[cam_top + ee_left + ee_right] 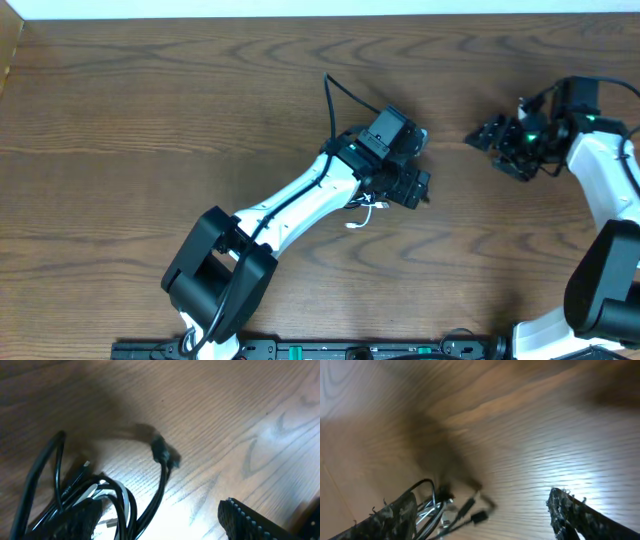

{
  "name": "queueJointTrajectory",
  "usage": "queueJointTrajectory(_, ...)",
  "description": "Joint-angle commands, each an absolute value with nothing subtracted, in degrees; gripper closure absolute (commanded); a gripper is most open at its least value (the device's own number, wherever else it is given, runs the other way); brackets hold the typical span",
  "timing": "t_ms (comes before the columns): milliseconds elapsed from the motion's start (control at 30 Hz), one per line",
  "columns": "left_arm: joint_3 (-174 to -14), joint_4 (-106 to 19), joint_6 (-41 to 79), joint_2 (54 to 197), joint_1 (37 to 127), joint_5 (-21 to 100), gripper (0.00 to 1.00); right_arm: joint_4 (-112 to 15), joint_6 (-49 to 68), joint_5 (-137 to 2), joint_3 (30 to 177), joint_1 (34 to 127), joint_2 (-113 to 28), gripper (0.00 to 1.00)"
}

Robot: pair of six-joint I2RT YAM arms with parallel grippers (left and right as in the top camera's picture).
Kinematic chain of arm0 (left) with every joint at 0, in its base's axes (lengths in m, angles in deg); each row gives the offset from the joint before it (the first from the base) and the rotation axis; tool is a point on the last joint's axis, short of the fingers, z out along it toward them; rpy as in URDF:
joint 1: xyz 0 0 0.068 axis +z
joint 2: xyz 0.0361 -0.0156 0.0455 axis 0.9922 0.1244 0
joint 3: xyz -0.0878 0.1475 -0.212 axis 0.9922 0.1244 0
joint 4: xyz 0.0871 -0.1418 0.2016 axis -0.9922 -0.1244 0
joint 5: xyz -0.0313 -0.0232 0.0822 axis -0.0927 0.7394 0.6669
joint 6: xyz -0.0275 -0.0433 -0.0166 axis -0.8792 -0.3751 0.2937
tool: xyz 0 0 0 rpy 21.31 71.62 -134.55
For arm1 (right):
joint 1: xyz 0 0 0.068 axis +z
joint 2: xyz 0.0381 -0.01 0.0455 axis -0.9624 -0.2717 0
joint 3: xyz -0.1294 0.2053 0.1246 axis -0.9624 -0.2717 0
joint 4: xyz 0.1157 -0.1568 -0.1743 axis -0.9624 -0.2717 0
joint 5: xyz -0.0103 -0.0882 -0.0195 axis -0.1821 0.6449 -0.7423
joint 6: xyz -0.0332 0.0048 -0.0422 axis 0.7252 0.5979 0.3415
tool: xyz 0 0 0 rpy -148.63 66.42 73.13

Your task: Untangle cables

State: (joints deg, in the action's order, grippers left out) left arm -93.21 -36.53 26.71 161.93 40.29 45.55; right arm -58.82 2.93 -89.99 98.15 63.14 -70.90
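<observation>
My left gripper [155,512] and right gripper [482,497] both gape apart. The cables [100,497] lie bunched on the bench [225,420] by my left finger [75,522]. They look light, limp and slick, so I'd pinch beside the black plug [162,452].

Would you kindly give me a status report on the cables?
Left gripper open over the cables. Right gripper open. Black and white cables tangled on the table. No obstruction seen.

One counter [150,100], dark brown wood grain, filling the overhead view. One pale strip [300,8] along its far edge. Bright glare in both wrist views.
</observation>
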Motion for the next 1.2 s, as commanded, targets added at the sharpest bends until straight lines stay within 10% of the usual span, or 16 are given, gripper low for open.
queueJointTrajectory(0, -95.6, -38.6, 29.4, 158.3, 40.7, 48.5, 0.2, -59.4, 5.0, -89.9, 99.0, 61.9, -70.0, 0.2)
queueJointTrajectory(467, -96.1, -44.8, 39.3, 146.7, 46.5, 61.9, 0.2, -60.5, 7.8, -89.3, 98.9, 62.2, -70.0, 0.18)
queueJointTrajectory(1167, -95.3, -52.1, 24.8, 166.2, 61.5, 46.4, 0.35, -62.9, 9.0, -86.8, 98.9, 62.3, -70.0, 0.18)
